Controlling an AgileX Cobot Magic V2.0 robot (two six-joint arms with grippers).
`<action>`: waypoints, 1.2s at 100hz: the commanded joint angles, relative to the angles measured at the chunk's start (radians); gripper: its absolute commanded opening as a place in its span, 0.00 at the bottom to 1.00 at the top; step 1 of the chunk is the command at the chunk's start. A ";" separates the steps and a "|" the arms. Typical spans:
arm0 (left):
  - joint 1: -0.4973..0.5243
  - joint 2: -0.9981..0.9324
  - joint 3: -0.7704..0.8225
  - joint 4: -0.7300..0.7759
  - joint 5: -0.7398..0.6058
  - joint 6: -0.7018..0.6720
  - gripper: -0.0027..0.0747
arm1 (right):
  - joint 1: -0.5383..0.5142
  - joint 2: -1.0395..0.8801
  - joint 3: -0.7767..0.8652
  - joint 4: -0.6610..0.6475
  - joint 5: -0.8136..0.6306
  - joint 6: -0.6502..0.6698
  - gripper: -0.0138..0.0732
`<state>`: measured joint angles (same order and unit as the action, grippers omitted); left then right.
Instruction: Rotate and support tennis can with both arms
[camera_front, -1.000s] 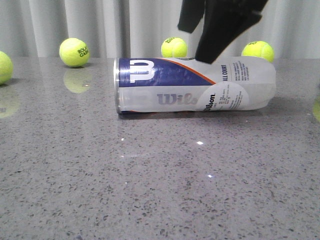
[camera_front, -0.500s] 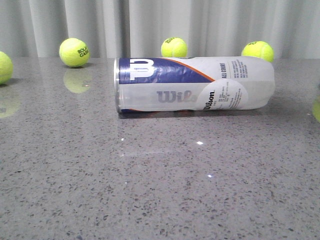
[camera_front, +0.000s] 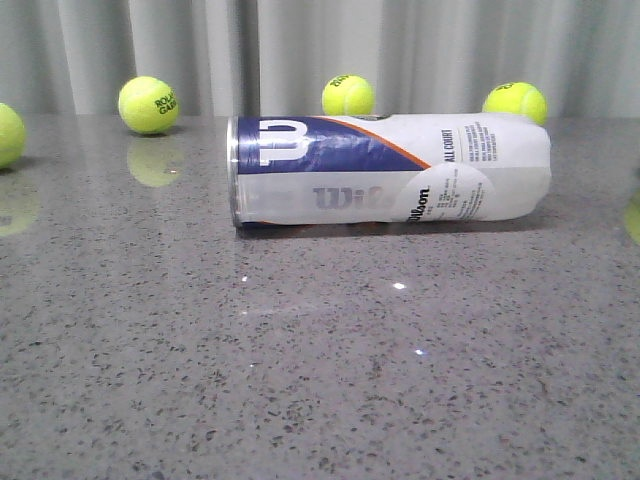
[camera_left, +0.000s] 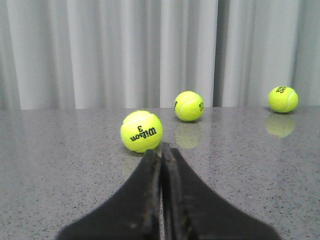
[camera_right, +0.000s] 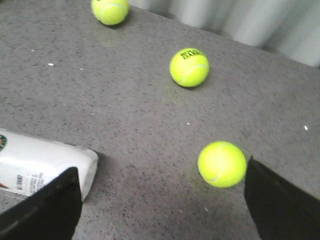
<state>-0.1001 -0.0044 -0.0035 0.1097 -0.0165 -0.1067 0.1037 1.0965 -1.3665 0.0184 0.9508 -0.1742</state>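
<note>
Pale pleated curtains hung behind a speckled grey stone table (camera_front: 320, 380), glossy enough to mirror the yellow-green tennis balls (camera_front: 148, 104) scattered along its far side. The tennis can (camera_front: 390, 170) lay on its side near the middle of the table, its silver rim toward the robot's left and its clear moulded base toward the right, with nothing touching it. Neither arm appeared in the front view. The left gripper (camera_left: 161, 155) had its fingers pressed together, tips low over the table and aimed at a ball printed with a word (camera_left: 141, 131). The right gripper (camera_right: 160, 200) stood wide apart and empty, above the table off the base end of the can (camera_right: 45, 167), a ball (camera_right: 222, 164) close by one finger. The task seemed to be at an approach stage, with no grip or support yet made. The next move would probably call for both arms to reach the can, one to brace an end while the other turned it, steering clear of the loose balls.
</note>
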 joint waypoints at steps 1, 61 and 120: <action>-0.005 -0.040 0.047 -0.001 -0.076 -0.009 0.01 | -0.049 -0.085 0.071 -0.005 -0.110 0.013 0.90; -0.005 -0.040 0.047 -0.001 -0.076 -0.009 0.01 | -0.078 -0.770 0.807 0.001 -0.554 0.098 0.90; -0.005 -0.040 0.047 -0.001 -0.076 -0.009 0.01 | -0.078 -0.886 0.937 0.001 -0.714 0.098 0.54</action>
<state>-0.1001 -0.0044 -0.0035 0.1097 -0.0165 -0.1067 0.0312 0.2017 -0.4038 0.0184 0.3317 -0.0771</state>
